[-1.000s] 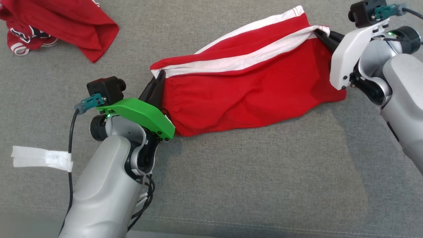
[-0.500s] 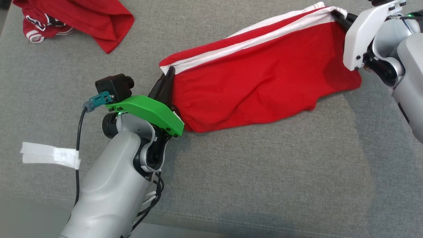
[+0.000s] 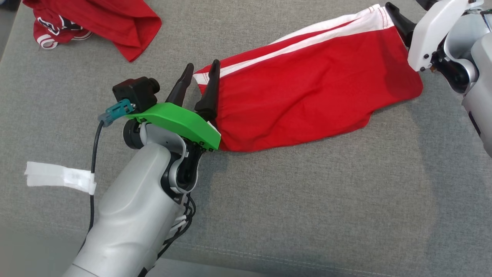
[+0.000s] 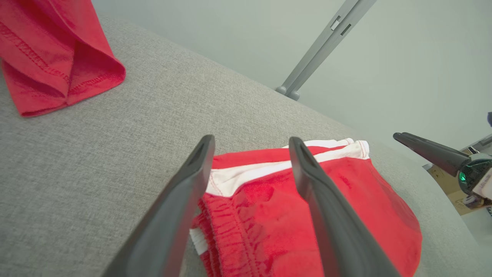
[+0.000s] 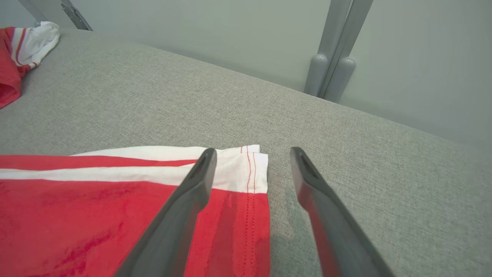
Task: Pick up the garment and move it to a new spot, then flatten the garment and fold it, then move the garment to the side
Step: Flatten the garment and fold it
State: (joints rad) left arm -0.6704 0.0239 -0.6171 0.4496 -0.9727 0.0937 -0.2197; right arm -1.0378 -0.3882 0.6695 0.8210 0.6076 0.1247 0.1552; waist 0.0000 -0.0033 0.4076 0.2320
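A crumpled red shirt is lying well beyond the left jaws, which are standing spread astride the waistband corner of the red-and-white garment. It is lying flat on the grey tabletop, reaching the right jaws, also spread over its hem corner.

Garment: red shorts with white side stripes. It lies flat and spread lengthwise on the grey fabric surface, running on a diagonal from lower left to upper right in the head view. Gathered elastic waistband is at the left end; stitched hem is at the right end, showing two layers. Mild wrinkles mid-panel.
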